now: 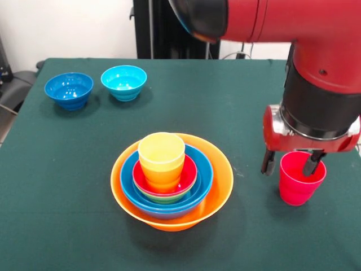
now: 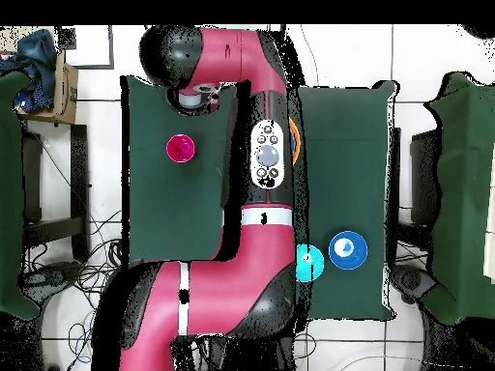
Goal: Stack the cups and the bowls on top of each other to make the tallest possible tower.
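I have the gripper (image 1: pixel 293 163) above the red cup (image 1: pixel 301 178), which stands upright on the green table (image 1: pixel 67 214) well to one side of the tower (image 1: pixel 171 179). The jaws are apart and still above the cup: neither finger (image 1: pixel 267 161) is in its mouth, and I judge neither is pressing yet, so nothing is held. The tower so far is an orange bowl (image 1: pixel 223 180) at the base, a blue bowl (image 1: pixel 204 176) nested in it, smaller green and red bowls inside that, and a yellow cup (image 1: pixel 161 161) standing upright in the middle. A dark-blue bowl (image 1: pixel 69 90) and a light-blue bowl (image 1: pixel 124 82) sit side by side at the far corner, well away from both. From overhead the arm covers most of the tower, so I steer by the front camera. The red cup looks like thin glossy plastic: light, stiff enough to take a pinch, but slick, and tapered so that it could squirt out downward if I squeeze low on the wall. I would close on the rim wall, where it is widest and stiffest, and squeeze gently. Being so light, it may tip or skate on the cloth if one finger touches first, so I want the wall centred between the jaws before closing.
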